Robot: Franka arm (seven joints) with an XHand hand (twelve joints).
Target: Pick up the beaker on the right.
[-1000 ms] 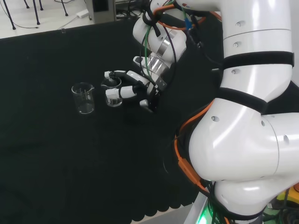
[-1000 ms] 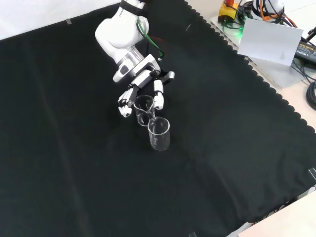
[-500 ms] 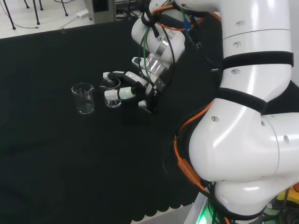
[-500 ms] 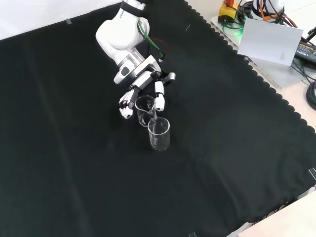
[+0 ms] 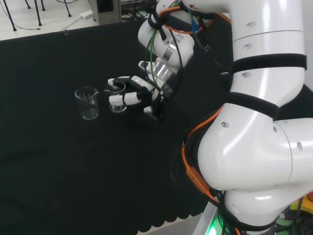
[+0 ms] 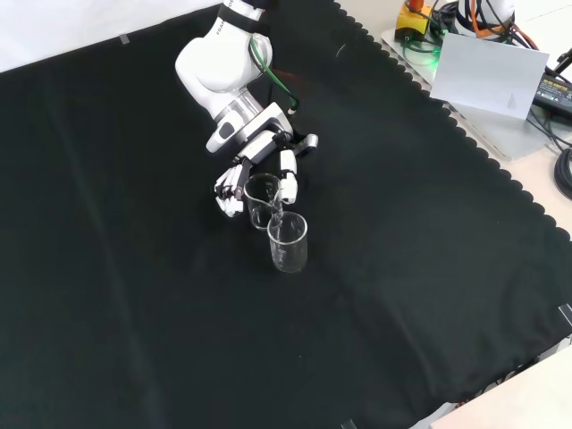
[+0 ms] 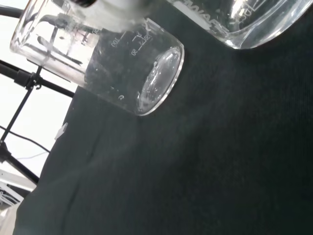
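Two clear glass beakers stand close together on the black cloth. In the head view the right beaker sits between the curled fingers and thumb of the hand, and the left beaker stands free beside it. In the front view the right beaker is the farther one, with the hand wrapped round it from above, and the free beaker stands just in front. I cannot tell whether the right beaker is off the cloth. The wrist view shows one beaker with scale marks and another beaker's base very close.
The arm's big white links stand at the head view's right. The cloth's scalloped edge runs along the front view's right, with a white board and cables beyond it. Bare black cloth lies around the beakers.
The hand has shifted slightly toward the right beaker and its fingers have drawn in closer round it. The left beaker has stayed where it was.
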